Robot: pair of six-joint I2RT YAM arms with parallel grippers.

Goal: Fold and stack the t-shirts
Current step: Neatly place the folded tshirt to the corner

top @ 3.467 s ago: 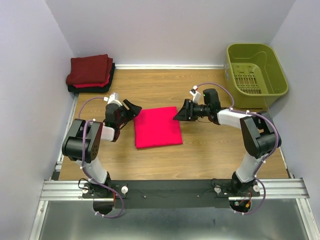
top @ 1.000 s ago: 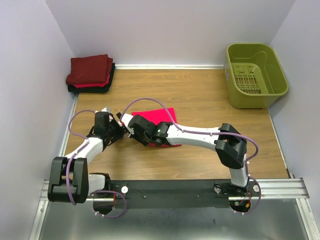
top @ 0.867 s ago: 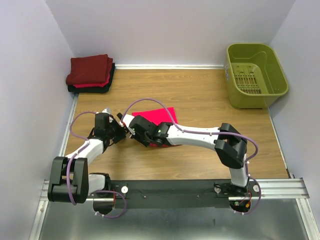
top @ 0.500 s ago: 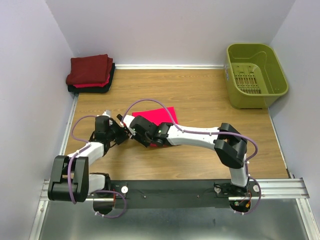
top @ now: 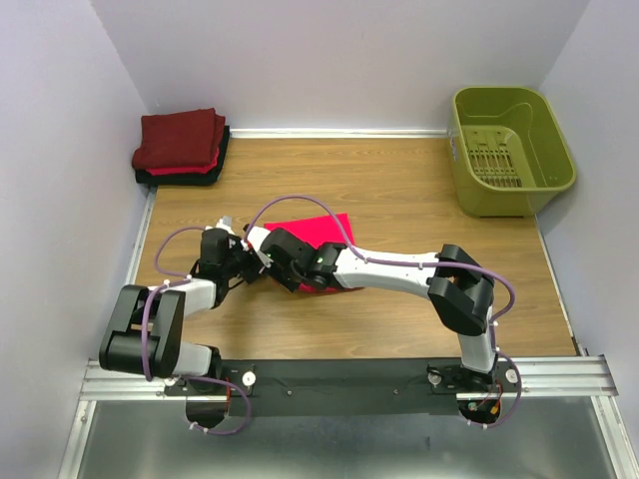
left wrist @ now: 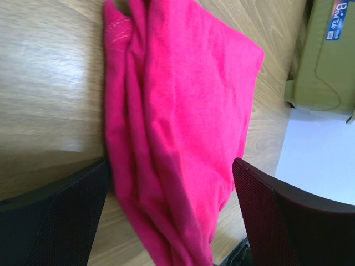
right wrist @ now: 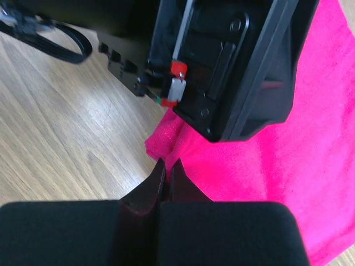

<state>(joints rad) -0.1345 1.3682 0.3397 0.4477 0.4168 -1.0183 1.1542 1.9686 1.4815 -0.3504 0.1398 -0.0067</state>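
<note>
table: wood table [top: 399, 190], one, walled in by pale panels
arms: two; right arm [top: 389, 269] stretches across to the left, over the front of the pink-red shirt; left arm [top: 180, 294] is bent in at the left
basket: one olive-green plastic basket [top: 496, 203], far right corner, well apart from all shirts
basket label: blue sticker [left wrist: 338, 20] on the rim, white writing; last word reads like "Tub", the rest is too small to read
stack: three folded t-shirts, far left corner; dark maroon shirt [top: 180, 138] on top, red shirt [top: 188, 170] under it, black shirt [top: 170, 180] at the bottom
pink-red t-shirt [top: 318, 230]: one, folded, flat on the table mid-left, layered edges showing on its left side
shirt count: four total
left gripper [left wrist: 171, 166]: spread wide, one finger either side of the shirt's left end, holding nothing
right gripper [right wrist: 168, 166]: fingers pressed together, tips right at the shirt's left corner, just beside the left gripper; can't tell if cloth is pinched
</note>
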